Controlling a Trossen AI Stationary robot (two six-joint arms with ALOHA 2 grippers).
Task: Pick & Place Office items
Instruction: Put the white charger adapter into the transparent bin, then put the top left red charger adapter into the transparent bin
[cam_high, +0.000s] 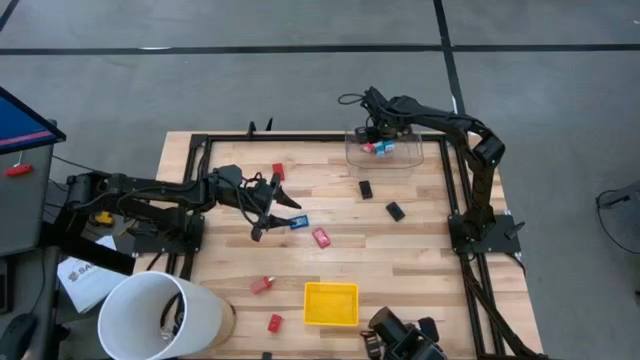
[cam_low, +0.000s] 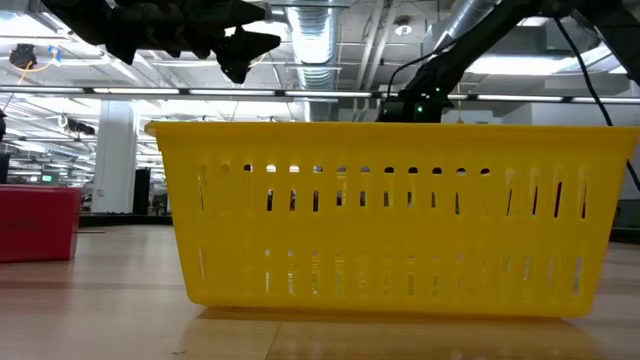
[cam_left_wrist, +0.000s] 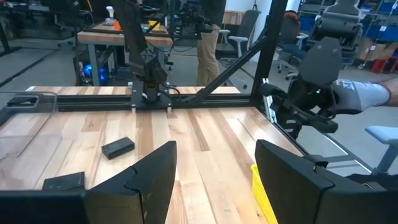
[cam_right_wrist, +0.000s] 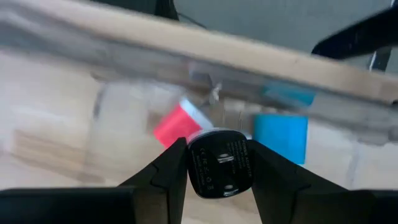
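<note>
Small office items lie scattered on the wooden table: a blue-and-white piece (cam_high: 298, 222), red pieces (cam_high: 320, 237) (cam_high: 278, 172) (cam_high: 261, 285) (cam_high: 274, 322) and black pieces (cam_high: 366, 188) (cam_high: 395, 211). My left gripper (cam_high: 275, 210) hovers open above the table just left of the blue-and-white piece; in the left wrist view its fingers (cam_left_wrist: 149, 180) are spread wide. My right gripper (cam_high: 380, 135) is over the clear plastic box (cam_high: 410, 150), shut on a black piece (cam_right_wrist: 219, 162). A red piece (cam_right_wrist: 176, 124) and a blue piece (cam_right_wrist: 281, 134) lie in the box. My right gripper pinches the black piece by its two opposite sides (cam_right_wrist: 194, 163) between its two fingers, coming from above and pointing down into the clear box. The face with small metal prongs (cam_right_wrist: 224, 158) turns toward the wrist camera. The piece is lifted clear, above the red and blue pieces.
The yellow tray (cam_high: 330, 303) sits near the table's near edge and fills the low view (cam_low: 400, 220). A white bucket (cam_high: 160, 315) stands at the near left corner. A black frame rail (cam_high: 300, 138) runs along the table's edges. A red block (cam_low: 38, 222) shows left of the tray.
</note>
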